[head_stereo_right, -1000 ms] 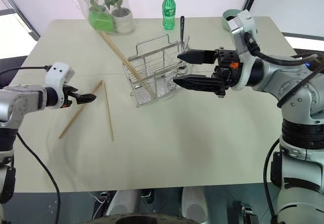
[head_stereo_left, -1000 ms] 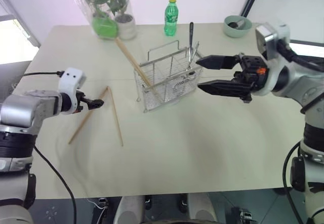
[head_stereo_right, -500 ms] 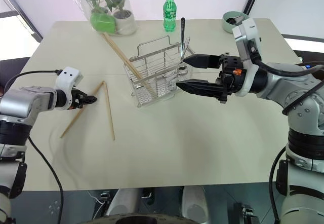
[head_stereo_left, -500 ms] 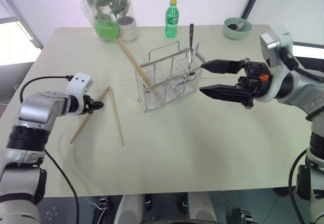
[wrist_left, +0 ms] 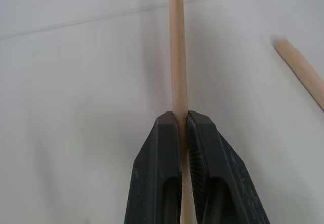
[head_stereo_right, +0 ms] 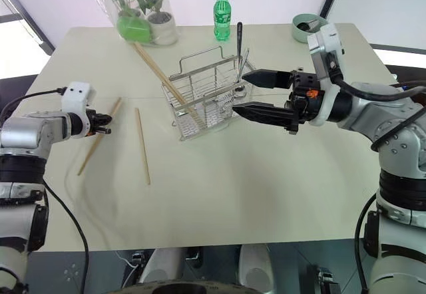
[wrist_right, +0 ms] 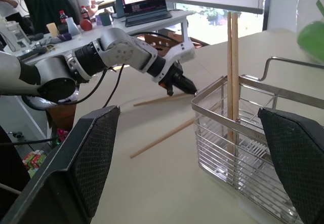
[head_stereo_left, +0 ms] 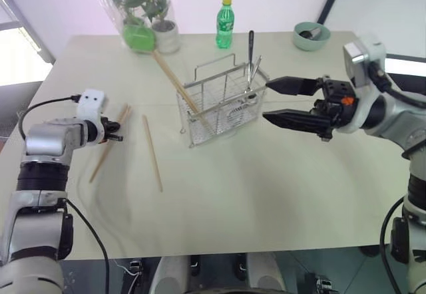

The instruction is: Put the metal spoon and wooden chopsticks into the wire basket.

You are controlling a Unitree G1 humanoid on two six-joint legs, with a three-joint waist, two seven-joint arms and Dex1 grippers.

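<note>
A wooden chopstick [wrist_left: 177,57] is being pinched between the two black fingers [wrist_left: 158,178] of the left gripper [head_stereo_left: 114,133], which are pressed tight against the stick from both sides. The grip is being taken near the stick's upper end, a short length of wood is being left poking out past the fingertips, and the rest of the stick is slanting down and away toward the near left part of the table [head_stereo_left: 266,194]. Whether that low end is resting on the table cannot be told. A second chopstick [head_stereo_left: 152,152] is being left lying flat on the table just beside the held one, apart from the gripper, between it and the basket.

The right gripper [head_stereo_left: 274,98] is being held level in the air beside the wire basket [head_stereo_left: 223,105], pointing toward it, with its two fingers spread wide; nothing is being held between them and nothing is being touched.

The basket is standing near the middle of the table. A pair of chopsticks [head_stereo_left: 176,82] is being propped inside it at its left end, leaning out over the rim toward the potted plant [head_stereo_left: 143,14]. The metal spoon [head_stereo_left: 253,78] is standing in the basket's right end, beside a dark utensil [head_stereo_left: 251,51]. A green bottle [head_stereo_left: 225,22] and a pale green bowl [head_stereo_left: 311,35] are standing further back on the table
</note>
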